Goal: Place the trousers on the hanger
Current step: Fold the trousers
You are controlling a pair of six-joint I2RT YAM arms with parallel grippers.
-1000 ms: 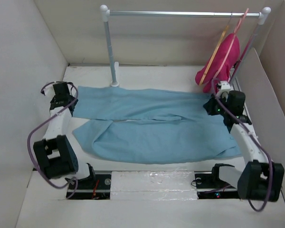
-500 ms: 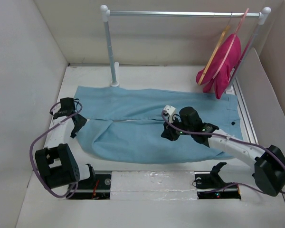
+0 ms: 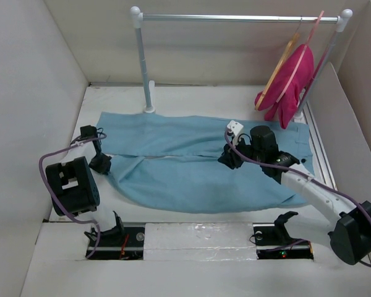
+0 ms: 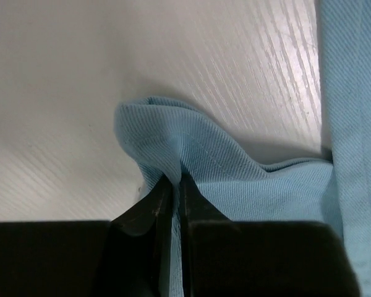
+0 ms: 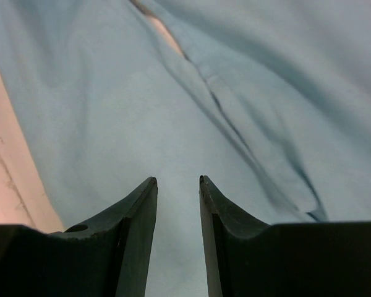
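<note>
The light blue trousers (image 3: 198, 161) lie spread flat across the table, legs running left to right. My left gripper (image 3: 101, 163) is shut on a pinched fold at the trousers' left edge (image 4: 167, 154), low on the table. My right gripper (image 3: 227, 157) hovers open and empty over the middle of the trousers (image 5: 173, 124), near the seam between the legs. The tan wooden hanger (image 3: 279, 67) hangs at the right end of the rail, beside the pink hanger with the magenta garment (image 3: 290, 83).
A metal rail (image 3: 235, 18) on white posts stands at the back. The left post's (image 3: 145, 74) base touches the trousers' far edge. Box walls close in left, right and behind. White table (image 4: 80, 93) shows left of the cloth.
My right arm has swung from the back right to over the middle of the trousers. My left gripper has moved nearer along the left edge, now pinching the cloth.
</note>
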